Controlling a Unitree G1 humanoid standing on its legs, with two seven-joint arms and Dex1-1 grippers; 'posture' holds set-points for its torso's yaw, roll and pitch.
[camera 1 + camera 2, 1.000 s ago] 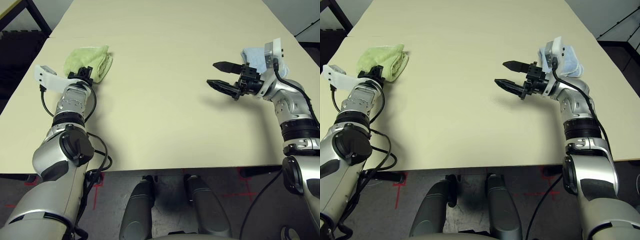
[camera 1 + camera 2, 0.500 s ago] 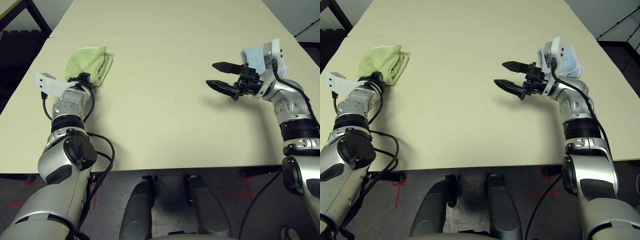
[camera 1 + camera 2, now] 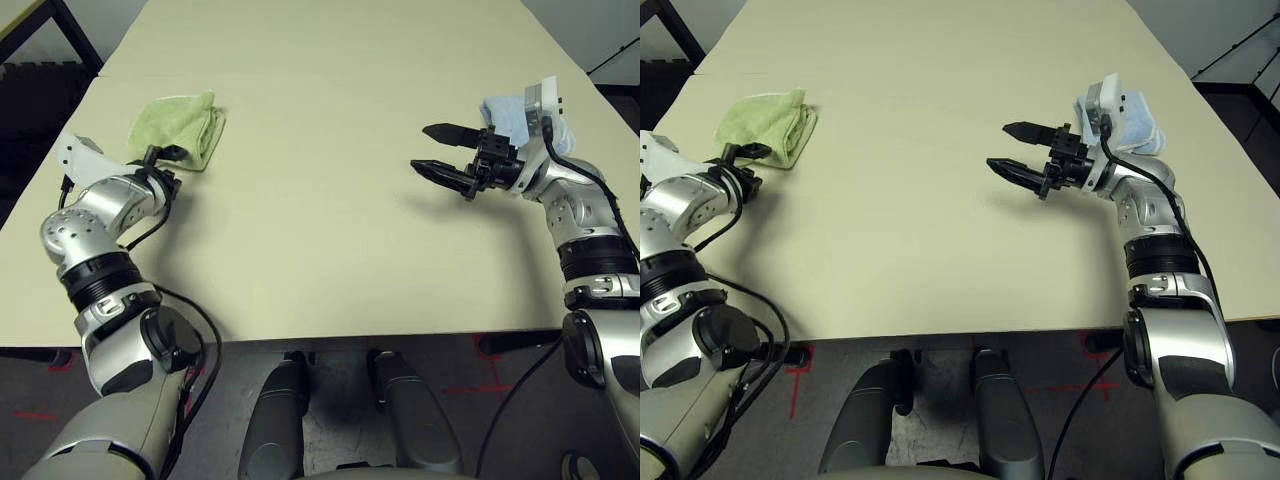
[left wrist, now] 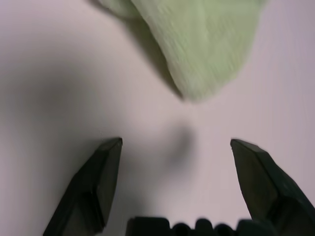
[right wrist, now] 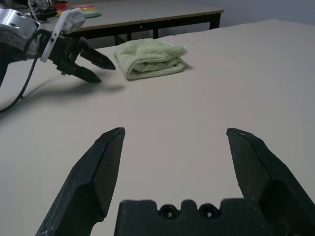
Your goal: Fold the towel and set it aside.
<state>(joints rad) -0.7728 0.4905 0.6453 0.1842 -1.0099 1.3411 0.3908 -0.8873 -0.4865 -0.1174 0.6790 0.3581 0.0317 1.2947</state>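
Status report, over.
Left gripper open, clear of folded light green terry towel. Right gripper open, empty. Towel lies at table's left side. Nothing in the way.

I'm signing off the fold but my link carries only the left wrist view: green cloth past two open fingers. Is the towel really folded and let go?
Observer: Yes. The towel lies as a folded bundle on the table, and the left gripper hangs open just short of it, not touching.
Operator: Where on the table is it?
Observer: Far over on the robot's left, near that edge.
Operator: And the right arm?
Observer: The right gripper hovers open over the table's right side, holding nothing.
Operator: Anything else out there?
Observer: A light blue cloth lies behind the right wrist.
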